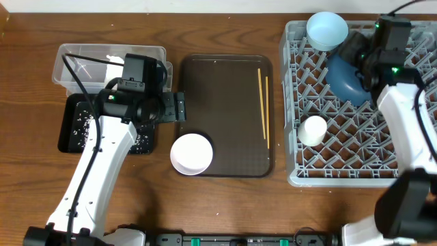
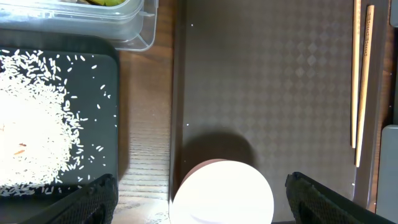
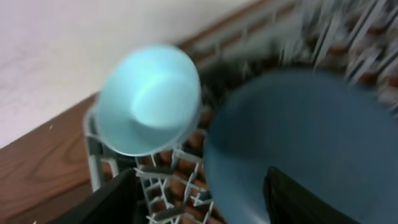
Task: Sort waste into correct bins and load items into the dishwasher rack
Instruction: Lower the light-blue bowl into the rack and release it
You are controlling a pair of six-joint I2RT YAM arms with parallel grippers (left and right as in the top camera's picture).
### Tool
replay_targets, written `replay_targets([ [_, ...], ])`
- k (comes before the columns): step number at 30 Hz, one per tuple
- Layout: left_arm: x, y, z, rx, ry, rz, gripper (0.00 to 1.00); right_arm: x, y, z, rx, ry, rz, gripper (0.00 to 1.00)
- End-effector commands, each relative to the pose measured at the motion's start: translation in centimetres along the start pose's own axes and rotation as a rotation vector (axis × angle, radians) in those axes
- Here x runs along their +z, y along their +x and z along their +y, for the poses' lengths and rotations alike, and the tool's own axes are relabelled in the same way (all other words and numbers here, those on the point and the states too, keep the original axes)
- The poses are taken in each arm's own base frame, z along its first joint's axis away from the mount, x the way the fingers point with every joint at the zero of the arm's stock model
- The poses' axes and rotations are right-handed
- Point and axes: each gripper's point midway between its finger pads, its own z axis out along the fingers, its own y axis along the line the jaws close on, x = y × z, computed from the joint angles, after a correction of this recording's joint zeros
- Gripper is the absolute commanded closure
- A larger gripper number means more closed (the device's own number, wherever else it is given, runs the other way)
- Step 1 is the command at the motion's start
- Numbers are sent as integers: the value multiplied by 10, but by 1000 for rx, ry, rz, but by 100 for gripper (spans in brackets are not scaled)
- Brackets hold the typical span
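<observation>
No writing, label, brand, number or sign can be read in any of the three views. At the top edge of the left wrist view, only a sliver of the snack wrapper [image 2: 102,2] shows inside the clear tub [image 2: 134,25], and any print on it is too small to make out. The right wrist view is blurred, and nothing in it is legible.
</observation>
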Motion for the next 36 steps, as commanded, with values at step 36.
replay_targets([
  [36, -7, -6, 1, 5, -8, -28, 11, 99, 16, 18, 78, -161, 66, 72],
])
